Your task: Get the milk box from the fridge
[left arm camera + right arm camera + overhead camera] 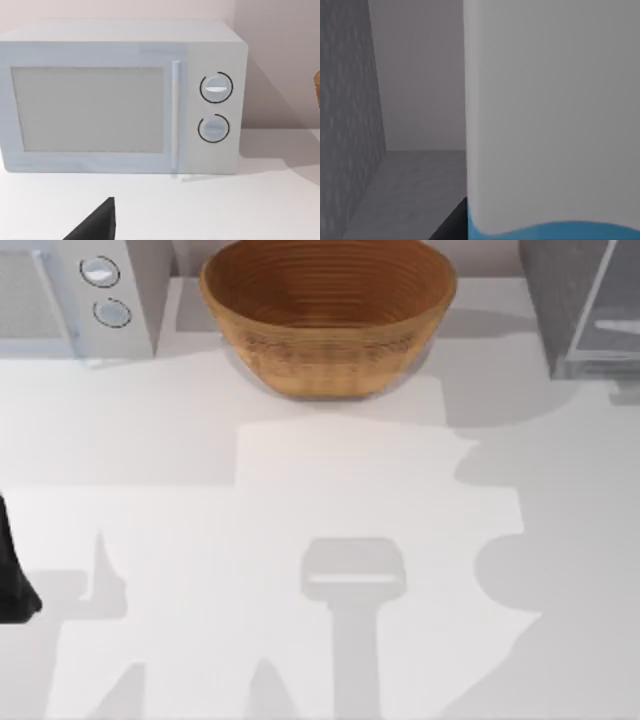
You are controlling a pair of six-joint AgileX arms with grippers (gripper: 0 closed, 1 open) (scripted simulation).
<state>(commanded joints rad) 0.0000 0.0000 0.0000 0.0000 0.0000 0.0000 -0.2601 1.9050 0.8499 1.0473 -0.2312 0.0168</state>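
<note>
Very close to the camera stands the milk box (552, 115), a white face with a light blue band at its lower edge, inside the fridge (347, 125), whose speckled grey wall and floor flank it.

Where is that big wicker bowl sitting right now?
The wicker bowl sits at the back middle of the table in the top view, between the white microwave on the left and the fridge on the right.

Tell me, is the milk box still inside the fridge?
Inside: the milk box stands close before the right wrist camera, with the fridge speckled wall and floor beside it.
</note>
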